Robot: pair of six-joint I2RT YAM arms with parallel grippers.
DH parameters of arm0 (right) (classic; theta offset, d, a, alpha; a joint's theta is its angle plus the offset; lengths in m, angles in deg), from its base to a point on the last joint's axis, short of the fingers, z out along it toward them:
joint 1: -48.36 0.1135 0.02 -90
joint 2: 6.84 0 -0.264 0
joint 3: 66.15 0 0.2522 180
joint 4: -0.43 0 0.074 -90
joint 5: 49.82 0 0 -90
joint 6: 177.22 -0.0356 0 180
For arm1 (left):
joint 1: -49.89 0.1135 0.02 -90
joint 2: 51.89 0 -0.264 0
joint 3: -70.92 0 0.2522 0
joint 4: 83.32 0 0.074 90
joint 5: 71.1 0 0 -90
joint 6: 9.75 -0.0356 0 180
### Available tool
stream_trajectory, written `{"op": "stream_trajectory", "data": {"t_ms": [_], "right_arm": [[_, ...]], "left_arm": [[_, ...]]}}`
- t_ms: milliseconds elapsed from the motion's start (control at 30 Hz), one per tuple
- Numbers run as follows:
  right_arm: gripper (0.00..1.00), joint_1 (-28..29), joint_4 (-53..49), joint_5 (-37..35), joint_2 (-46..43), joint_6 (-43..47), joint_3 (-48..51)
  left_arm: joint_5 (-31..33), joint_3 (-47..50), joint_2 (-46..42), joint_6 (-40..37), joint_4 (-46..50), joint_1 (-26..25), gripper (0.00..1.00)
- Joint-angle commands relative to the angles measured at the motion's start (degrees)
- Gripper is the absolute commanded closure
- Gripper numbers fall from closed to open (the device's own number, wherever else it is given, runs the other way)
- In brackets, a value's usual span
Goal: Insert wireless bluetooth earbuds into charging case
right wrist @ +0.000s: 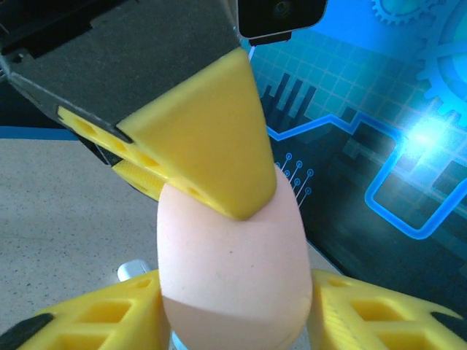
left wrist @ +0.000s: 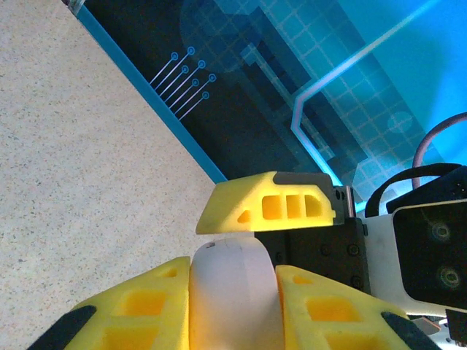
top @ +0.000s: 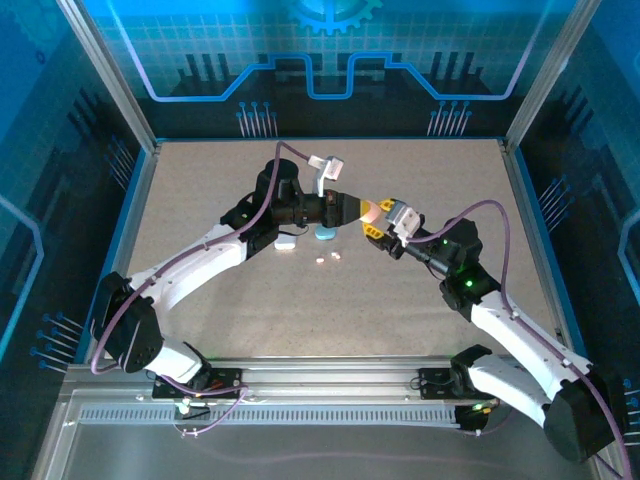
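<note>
the left claw gripping one pink case [top: 368, 212] and the right claw [top: 380, 224] closing on it from the opposite side, the two stand tip to tip above the middle of the desk [top: 200, 300]. the case sits right between the two sets of tips, clear of the desk surface.

in the left wrist view the left claw's own yellow fingers [left wrist: 139, 306] press on either side of the case, which looks pale there. one yellow finger of the right claw lies across its far end. in the right wrist view the right claw's fingers [right wrist: 95, 321] flank the lower part of the same rounded case. a yellow finger of the left claw bears down on its top. the left claw is closed on the pink case, the right claw is still closing.

just beside the left claw, toward the arm bases, a blue case [top: 325, 233] lies on the desk. a white case [top: 287, 243] lies next to it, farther out on that claw's side. two earbuds [top: 327, 258] lie loose on the desk a little nearer the bases than both claws, apart from all three cases. they are pale specks, too small to tell their colours.
</note>
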Motion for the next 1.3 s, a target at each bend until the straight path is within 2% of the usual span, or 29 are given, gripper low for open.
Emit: {"op": "stream_trajectory", "data": {"t_ms": [0,100,200,300,567,700,800,1033,1267], "right_arm": [[0.54,-0.61,2.51,-0.06,-1.22,0.02,-1.59],[0.57,-0.61,1.74,0.1,-1.47,-0.42,-1.68],[0.61,-1.02,-3.44,3.73,-1.57,-0.47,-3.66],[0.63,-1.84,-11.44,9.01,-0.92,-1.34,-6.89],[0.64,-3.99,-28.21,27.32,4.14,-2.95,-15.63],[0.64,-4.12,-38.14,33.24,7.71,-1.34,-22.23],[0.64,-4.38,-41.05,35.74,9.39,-0.73,-24.55],[0.64,-4.74,-45.0,39.28,11.61,0.8,-27.55],[0.64,-4.91,-47.11,40.38,12.57,2.02,-28.71]], "left_arm": [[-1.41,-1.64,0.46,-0.12,0.85,0.13,0.82],[-1.04,-1.56,0.3,-0.49,1.0,0.15,0.82],[-0.21,-0.71,-0.19,-1.88,0.23,0.1,0.78],[0.77,0.71,-1.58,-5.29,-0.46,0.12,0.61],[1.69,10.4,-8.68,-21.57,-9.31,0.15,0.48],[-2.08,15.29,-11.19,-28.8,-14.55,0.13,0.47],[-5.78,17.03,-11.83,-31.75,-16.45,0.11,0.48],[-9.44,16.76,-11.51,-33.0,-14.97,0.09,0.53],[-10.47,16.04,-11.75,-37.44,-10.39,0.1,0.53]]}}
